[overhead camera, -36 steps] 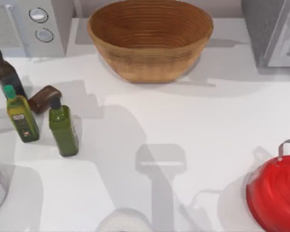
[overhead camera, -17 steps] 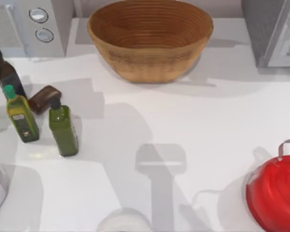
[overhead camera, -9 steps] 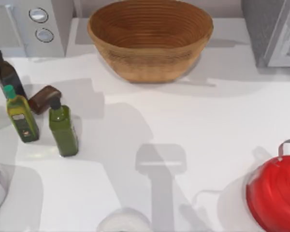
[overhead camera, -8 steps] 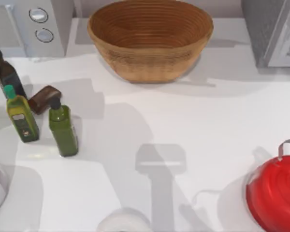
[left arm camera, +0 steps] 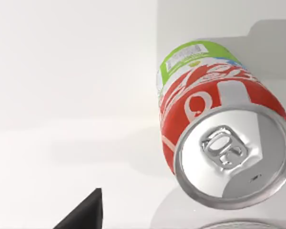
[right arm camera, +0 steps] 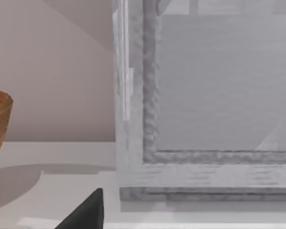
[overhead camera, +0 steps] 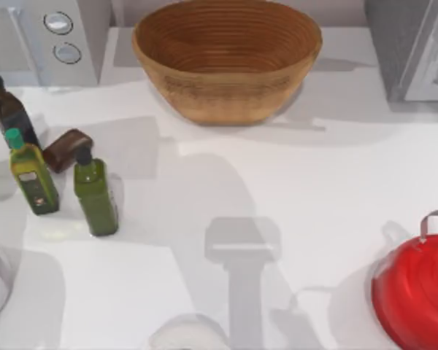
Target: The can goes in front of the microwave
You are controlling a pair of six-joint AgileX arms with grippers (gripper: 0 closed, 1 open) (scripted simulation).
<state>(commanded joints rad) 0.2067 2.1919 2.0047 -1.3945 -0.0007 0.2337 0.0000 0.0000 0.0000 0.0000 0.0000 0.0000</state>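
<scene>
Top view: white desk (overhead camera: 336, 182) carries a basket (overhead camera: 226, 58) at the back and three bottles (overhead camera: 95, 197) at left. Left wrist view: the can (left arm camera: 214, 138) stands upright on the desk, close below the camera; left hand state cannot tell. Right wrist view: right hand faces a grey appliance (right arm camera: 205, 105); state cannot tell.

Bright, even light falls on the white table (overhead camera: 336, 182), casting soft grey shadows without glare.

I'm seeing the can (left arm camera: 214, 138) showing a silver top, red body with white script and a green base band. The basket (overhead camera: 226, 58) is showing ribbed tan-brown. Two bottles (overhead camera: 95, 197) are showing olive green, one (overhead camera: 9, 109) dark brown. The lid (overhead camera: 416, 292) at the tabletop's (overhead camera: 314, 189) right edge is glossy red, tabletop white.
</scene>
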